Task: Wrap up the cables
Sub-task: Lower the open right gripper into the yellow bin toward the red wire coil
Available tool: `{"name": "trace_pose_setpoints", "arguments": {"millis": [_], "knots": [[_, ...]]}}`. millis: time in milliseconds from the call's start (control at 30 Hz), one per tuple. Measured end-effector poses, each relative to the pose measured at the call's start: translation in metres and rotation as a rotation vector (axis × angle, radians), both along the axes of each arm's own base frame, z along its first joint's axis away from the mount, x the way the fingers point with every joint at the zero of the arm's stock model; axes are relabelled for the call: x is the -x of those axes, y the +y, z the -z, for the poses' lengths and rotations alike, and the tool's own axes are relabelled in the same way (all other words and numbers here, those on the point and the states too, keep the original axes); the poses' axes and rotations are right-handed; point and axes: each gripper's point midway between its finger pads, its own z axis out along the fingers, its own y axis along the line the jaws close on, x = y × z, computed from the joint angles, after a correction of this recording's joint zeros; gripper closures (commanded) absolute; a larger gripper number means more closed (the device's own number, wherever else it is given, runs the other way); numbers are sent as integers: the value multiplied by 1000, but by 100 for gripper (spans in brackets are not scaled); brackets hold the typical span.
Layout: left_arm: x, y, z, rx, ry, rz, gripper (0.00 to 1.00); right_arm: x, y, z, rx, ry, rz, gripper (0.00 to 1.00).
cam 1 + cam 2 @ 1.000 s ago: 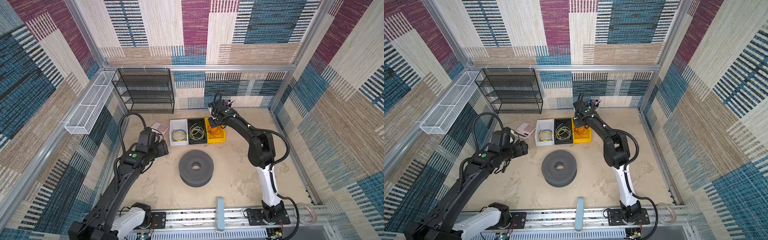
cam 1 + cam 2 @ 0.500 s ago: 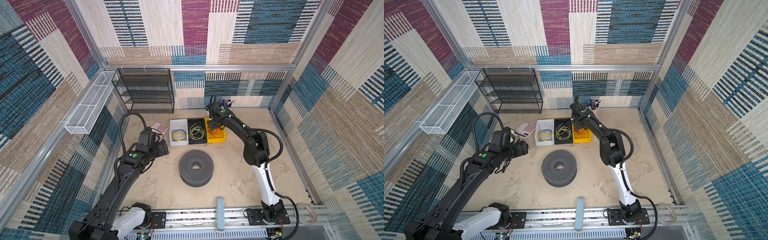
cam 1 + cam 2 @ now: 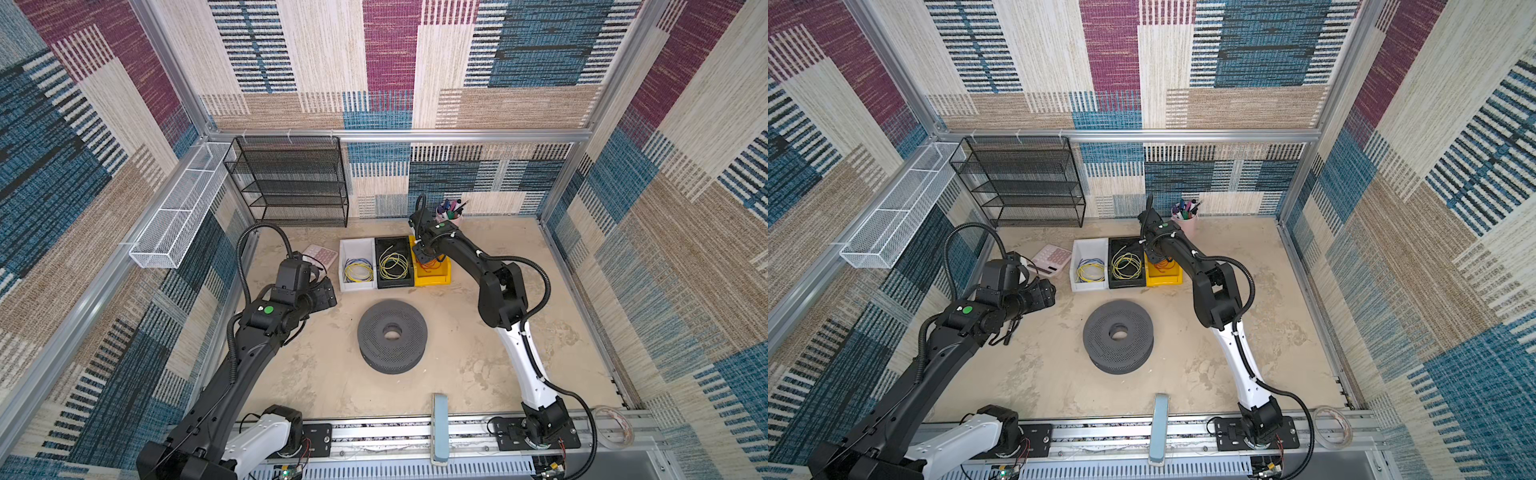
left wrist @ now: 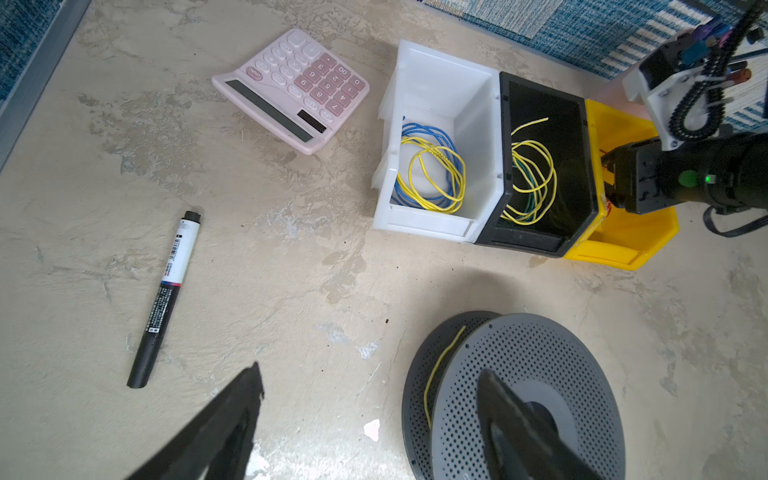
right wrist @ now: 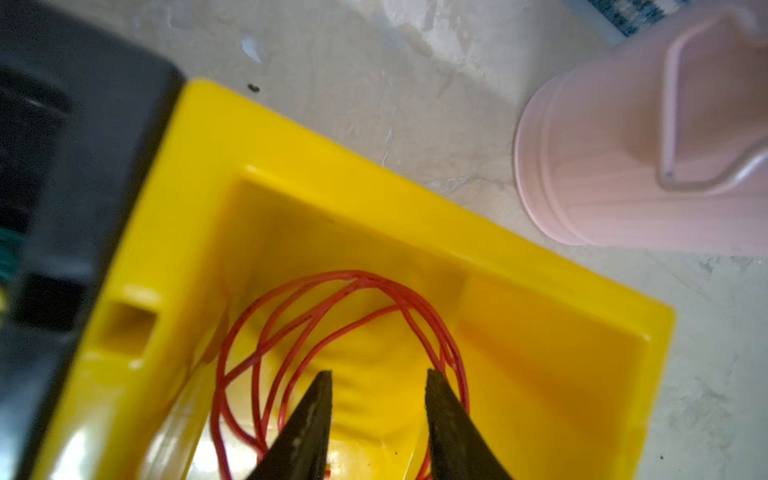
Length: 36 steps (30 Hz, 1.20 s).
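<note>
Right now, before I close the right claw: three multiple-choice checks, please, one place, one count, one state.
1. The red-orange wire lies: A on the spool; B in the yellow bin; C on the rack.
2. Bins in the row: A two; B four; C three.
3. The right claw is: A open, tips at the wire loops; B shut tight; C out of view.
Answers: 1 B: its loops lie on the yellow floor. 2 C: white bin, black bin and the yellow one stand side by side. 3 A: bare bin floor shows between the jaws.
</note>
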Motion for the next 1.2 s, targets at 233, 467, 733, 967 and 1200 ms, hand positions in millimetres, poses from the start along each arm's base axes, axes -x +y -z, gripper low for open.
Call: {"name": "trace_pose_setpoints", "arguments": {"millis": [233,467,733,967,1200], "knots": [[0,0,0,-2,-1,-2,17,-2,-3,-1,18,-10,7,92],[1,1,-2,0,-8,-2,17,-2,-6,-19,19,-42,14,100],[4,1,-10,8,-33,-2,17,7,-9,-45,8,-65,13,89],[6,2,-15,14,-42,-4,17,27,-5,-60,-55,-27,-1,69],[11,3,-12,14,-41,-4,17,34,4,-63,-151,0,24,66]]}}
